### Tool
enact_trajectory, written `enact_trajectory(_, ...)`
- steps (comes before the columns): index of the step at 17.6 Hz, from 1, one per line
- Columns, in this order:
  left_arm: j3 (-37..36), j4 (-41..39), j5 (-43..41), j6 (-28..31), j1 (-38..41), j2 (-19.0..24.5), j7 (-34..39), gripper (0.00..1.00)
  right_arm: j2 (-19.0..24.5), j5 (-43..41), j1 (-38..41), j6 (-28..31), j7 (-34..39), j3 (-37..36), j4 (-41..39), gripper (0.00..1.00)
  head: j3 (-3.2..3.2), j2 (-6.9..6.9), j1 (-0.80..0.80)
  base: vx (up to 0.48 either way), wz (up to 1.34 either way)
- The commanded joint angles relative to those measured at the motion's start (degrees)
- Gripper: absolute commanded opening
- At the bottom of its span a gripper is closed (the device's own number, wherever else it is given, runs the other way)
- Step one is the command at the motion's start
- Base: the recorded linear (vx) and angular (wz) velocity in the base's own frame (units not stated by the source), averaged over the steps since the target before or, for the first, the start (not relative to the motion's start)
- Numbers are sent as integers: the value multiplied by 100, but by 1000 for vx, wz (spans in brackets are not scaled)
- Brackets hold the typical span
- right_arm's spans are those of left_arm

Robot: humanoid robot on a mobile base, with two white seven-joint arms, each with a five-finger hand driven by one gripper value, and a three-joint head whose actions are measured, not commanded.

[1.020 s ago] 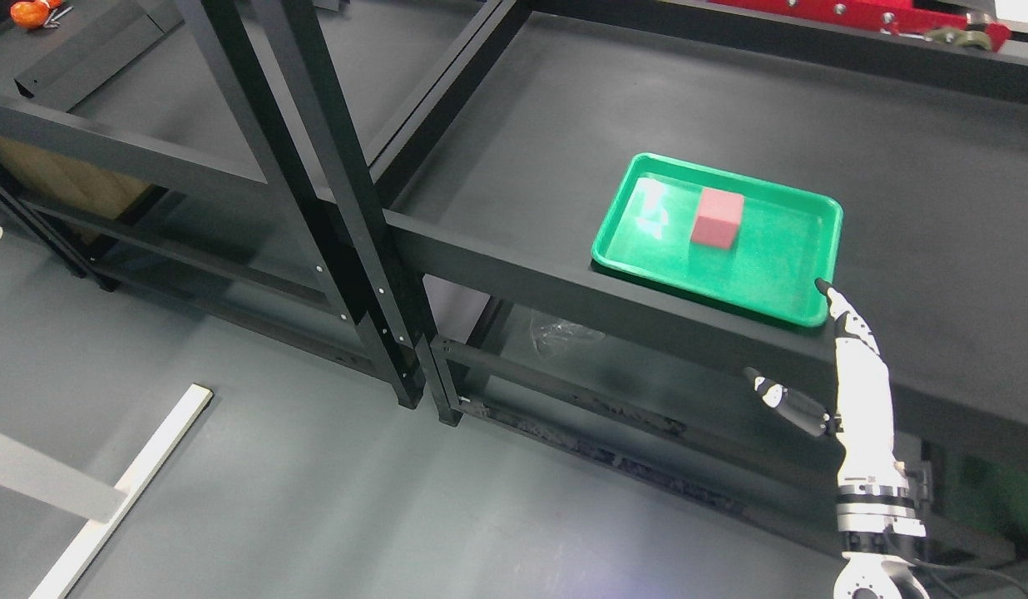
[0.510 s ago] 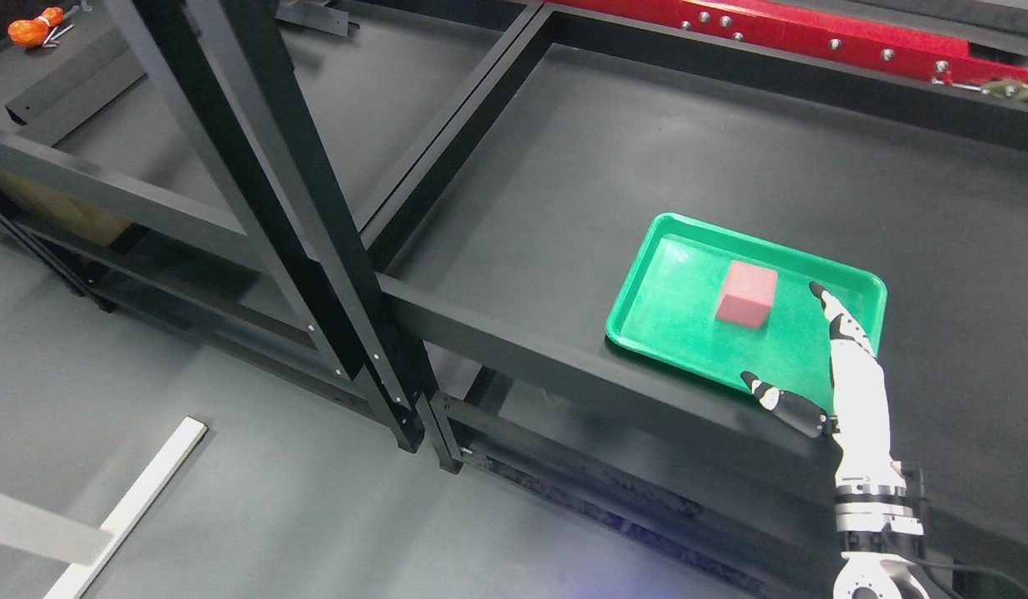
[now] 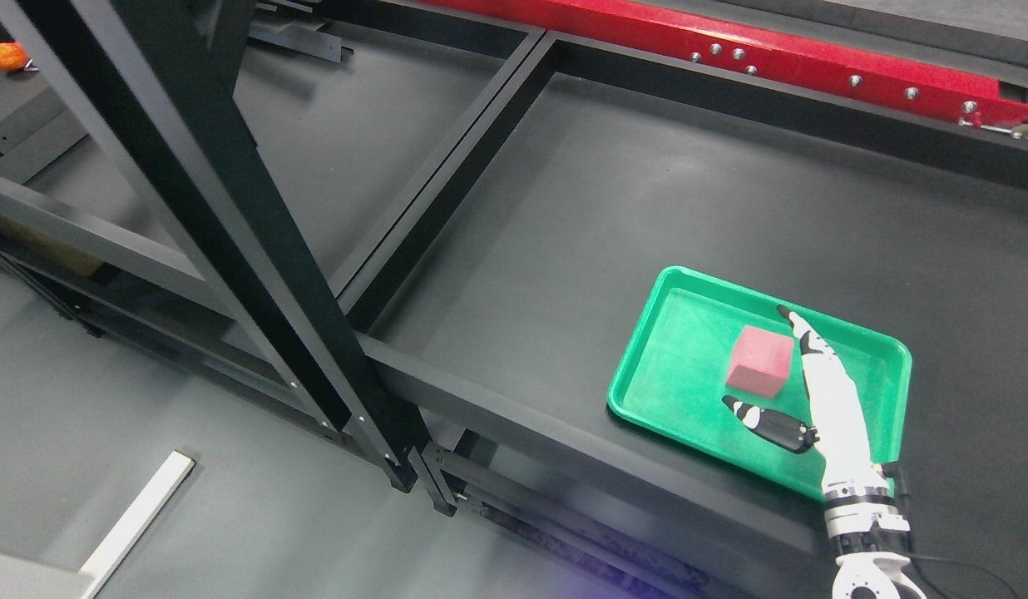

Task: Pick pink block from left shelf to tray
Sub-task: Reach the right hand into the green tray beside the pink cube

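Black metal shelf frame [image 3: 231, 216] is filling the upper left, far left of the hand; its posts are slanting down toward the grey floor [image 3: 190, 532].

Dark shelf surface [image 3: 647, 191] is spreading beyond and to the left of the hand, carrying the tray. A red beam [image 3: 730, 50] with bolt heads is running along the far edge, well beyond the hand.

Green tray [image 3: 672, 366] is sitting on the shelf near its front edge, directly under the hand's fingers.

Right hand [image 3: 822, 399] is coming in from the lower right, wrist over the tray's near right corner. It is open, holding nothing: the white fingers [image 3: 813, 358] are stretching straight out over the tray, and the dark thumb [image 3: 763, 420] is splaying to the left.

Pink block [image 3: 759, 370] is lying inside the tray, near its centre, in the crook between thumb and fingers, just left of the fingers and just beyond the thumb. Whether a finger is touching the block's right side cannot be told.

A white strip [image 3: 135, 520] is lying on the floor, far left of the hand. A small orange object [image 3: 8, 56] is showing at the far upper left corner.
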Motion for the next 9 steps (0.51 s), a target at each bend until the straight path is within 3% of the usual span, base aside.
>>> enact_trajectory(1,0,0,-9,-2,53,100,4,100,-105,63,7,96,208,27,143,100,0,0,0,175,18)
enact_trajectory(9,0,0,-9,-2,53,100,4,100,-316,142,34,202,200,36,213,100,0,0,0,115,19)
